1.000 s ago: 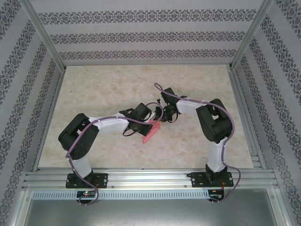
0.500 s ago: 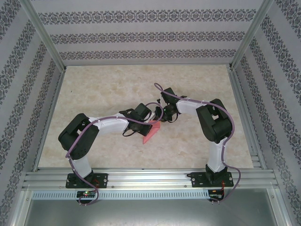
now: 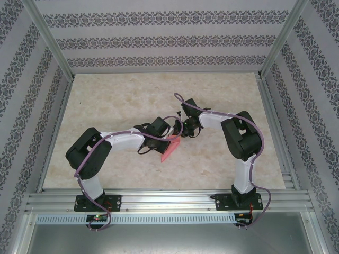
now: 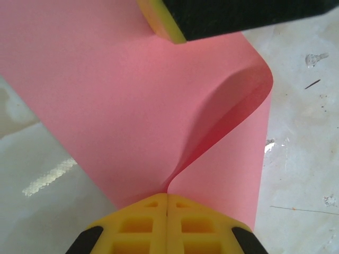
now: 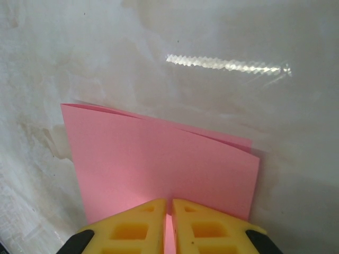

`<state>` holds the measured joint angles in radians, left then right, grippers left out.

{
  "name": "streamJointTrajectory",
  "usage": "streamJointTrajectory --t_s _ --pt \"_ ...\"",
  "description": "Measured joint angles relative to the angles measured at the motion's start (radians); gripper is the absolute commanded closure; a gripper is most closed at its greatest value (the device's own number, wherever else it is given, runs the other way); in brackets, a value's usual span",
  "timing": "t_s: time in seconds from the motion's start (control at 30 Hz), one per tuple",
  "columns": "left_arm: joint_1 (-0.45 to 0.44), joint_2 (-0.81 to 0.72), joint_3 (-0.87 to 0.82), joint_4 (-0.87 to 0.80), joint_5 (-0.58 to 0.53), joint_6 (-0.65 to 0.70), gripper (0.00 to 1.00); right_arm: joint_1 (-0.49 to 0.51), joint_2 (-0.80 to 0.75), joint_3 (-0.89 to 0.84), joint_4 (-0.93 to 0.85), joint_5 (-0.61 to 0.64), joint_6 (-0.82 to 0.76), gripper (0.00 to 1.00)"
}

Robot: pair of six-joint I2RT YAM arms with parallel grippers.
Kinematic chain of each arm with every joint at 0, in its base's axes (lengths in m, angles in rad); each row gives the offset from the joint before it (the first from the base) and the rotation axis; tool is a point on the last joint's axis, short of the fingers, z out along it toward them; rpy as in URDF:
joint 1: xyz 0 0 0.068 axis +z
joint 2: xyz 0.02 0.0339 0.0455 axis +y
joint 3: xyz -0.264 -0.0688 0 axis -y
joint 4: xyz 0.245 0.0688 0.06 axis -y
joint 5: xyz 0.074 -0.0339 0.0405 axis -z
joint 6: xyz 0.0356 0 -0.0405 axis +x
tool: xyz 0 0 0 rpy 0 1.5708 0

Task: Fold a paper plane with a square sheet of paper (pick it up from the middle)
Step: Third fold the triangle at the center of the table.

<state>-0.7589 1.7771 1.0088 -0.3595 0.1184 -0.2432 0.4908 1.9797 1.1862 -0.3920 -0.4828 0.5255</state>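
The left gripper [image 3: 170, 136] is fully closed: in its wrist view the two yellow pads [image 4: 143, 225] meet along a single seam, and the square sheet of paper [image 4: 127, 100] is pinched right in that seam. Ahead of the jaws the pink sheet fans out wide and flat. Just to the right of the seam one layer lifts away in a soft rounded curl (not a pressed crease). At the far end of the sheet, opposite these jaws, one of the right gripper's fingers [image 4: 249, 16] comes in, black with a yellow-green pad.

The right gripper [image 5: 169, 211] is slightly open at the same paper [image 5: 159, 159]. Its pads stand almost together, with only a thin slit between them, and pink shows inside the slit. Beyond the jaws the sheet lies doubled over, two layers splitting slightly along the far edge, above the pale marbled table [image 5: 222, 37].

From above, both grippers meet tip to tip near the middle of the table [image 3: 106, 100], and the paper [image 3: 169, 149] hangs down and toward the near side from where their jaws touch it
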Motion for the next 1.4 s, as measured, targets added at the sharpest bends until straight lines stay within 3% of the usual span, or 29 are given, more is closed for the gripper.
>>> streamJointTrajectory --t_s 1.4 --pt "0.0 0.014 0.0 0.007 -0.004 0.027 0.95 -0.001 0.0 -0.013 0.031 -0.008 0.015 0.87"
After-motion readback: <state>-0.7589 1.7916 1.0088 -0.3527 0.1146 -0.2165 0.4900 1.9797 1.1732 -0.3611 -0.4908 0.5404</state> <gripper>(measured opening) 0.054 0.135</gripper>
